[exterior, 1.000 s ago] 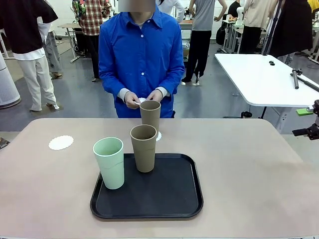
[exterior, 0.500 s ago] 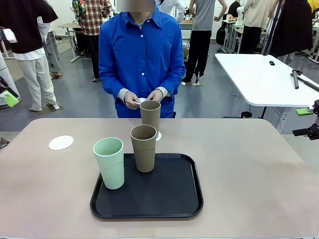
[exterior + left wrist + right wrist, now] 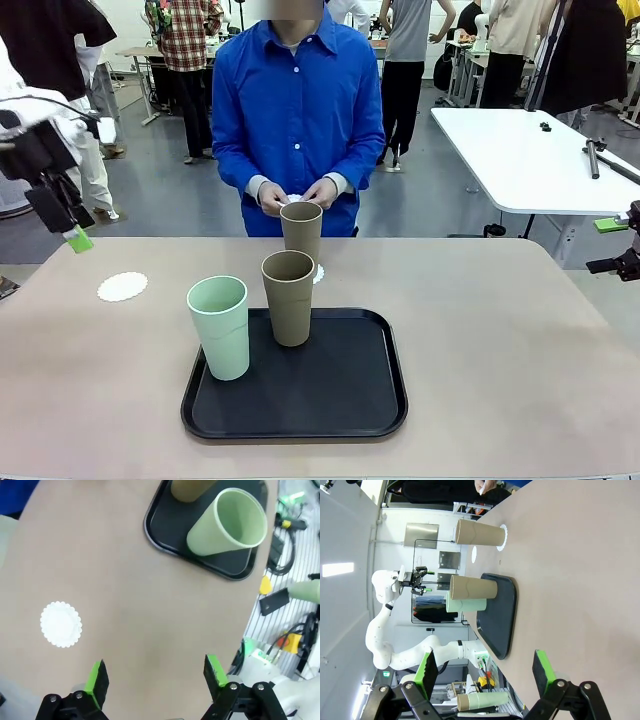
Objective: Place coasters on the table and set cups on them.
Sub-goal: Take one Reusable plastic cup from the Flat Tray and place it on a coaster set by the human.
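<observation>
One tan cup [image 3: 301,231] stands on a white coaster [image 3: 318,272] at the far middle of the table [image 3: 500,340]. A second tan cup [image 3: 289,297] and the mint cup [image 3: 220,326] stand on the black tray [image 3: 340,400]. Another coaster [image 3: 122,287] lies bare at the far left. My left gripper [image 3: 72,232] hangs above the table's left far corner; in its wrist view the left gripper [image 3: 156,672] is open and empty above that coaster [image 3: 61,624]. My right gripper [image 3: 485,667] is open and empty, off the right edge. The person's hands [image 3: 292,198] hold something white.
A white table [image 3: 520,160] stands behind on the right, and people stand farther back. In the right wrist view a stack of spare cups [image 3: 482,700] lies near my base. Bare tabletop stretches to the right of the tray.
My left arm has swung into the front view from the left and now hangs over the table's left far corner. The person has shifted slightly right. Cups and coasters have not moved.
</observation>
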Motion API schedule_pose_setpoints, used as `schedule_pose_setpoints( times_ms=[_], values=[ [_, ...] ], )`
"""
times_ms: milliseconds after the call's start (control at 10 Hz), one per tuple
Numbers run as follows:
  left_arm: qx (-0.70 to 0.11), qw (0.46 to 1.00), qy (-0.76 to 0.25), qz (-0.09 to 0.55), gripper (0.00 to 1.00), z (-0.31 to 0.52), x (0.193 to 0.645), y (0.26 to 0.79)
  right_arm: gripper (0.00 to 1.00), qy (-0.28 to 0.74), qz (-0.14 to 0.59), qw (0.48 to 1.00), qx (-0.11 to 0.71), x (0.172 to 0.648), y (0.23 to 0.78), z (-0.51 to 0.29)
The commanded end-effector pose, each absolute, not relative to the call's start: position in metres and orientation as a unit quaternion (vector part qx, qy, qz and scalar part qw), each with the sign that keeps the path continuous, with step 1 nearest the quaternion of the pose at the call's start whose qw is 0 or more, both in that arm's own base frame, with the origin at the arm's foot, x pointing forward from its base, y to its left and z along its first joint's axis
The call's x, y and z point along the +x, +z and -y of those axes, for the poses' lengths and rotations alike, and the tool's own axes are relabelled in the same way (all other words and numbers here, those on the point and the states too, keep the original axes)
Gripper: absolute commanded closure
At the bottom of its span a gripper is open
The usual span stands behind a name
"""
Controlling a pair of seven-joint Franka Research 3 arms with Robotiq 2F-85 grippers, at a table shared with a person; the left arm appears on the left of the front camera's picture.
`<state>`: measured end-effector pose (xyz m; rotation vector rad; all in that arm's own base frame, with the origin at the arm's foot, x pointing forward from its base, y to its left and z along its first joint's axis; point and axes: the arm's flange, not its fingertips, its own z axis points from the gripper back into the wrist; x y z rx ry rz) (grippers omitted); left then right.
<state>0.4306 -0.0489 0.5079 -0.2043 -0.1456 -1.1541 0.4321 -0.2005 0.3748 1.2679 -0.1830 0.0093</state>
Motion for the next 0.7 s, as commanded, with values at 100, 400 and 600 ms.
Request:
schedule_pose_setpoints(
  times_ms=[100, 400, 600],
  values=[
    [-0.066, 0.816, -0.571, 0.053, 0.00, 0.071, 0.433, 0.479, 0.00, 0.003, 0.086, 0.804, 0.589, 0.433, 0.374, 0.201],
    [-0.075, 0.819, -0.567, 0.054, 0.00, 0.068, 0.433, 0.487, 0.00, 0.003, 0.086, 0.804, 0.589, 0.433, 0.374, 0.201],
    [-0.075, 0.819, -0.567, 0.054, 0.00, 0.068, 0.433, 0.487, 0.00, 0.003, 0.086, 0.804, 0.589, 0.433, 0.374, 0.201]
  ],
)
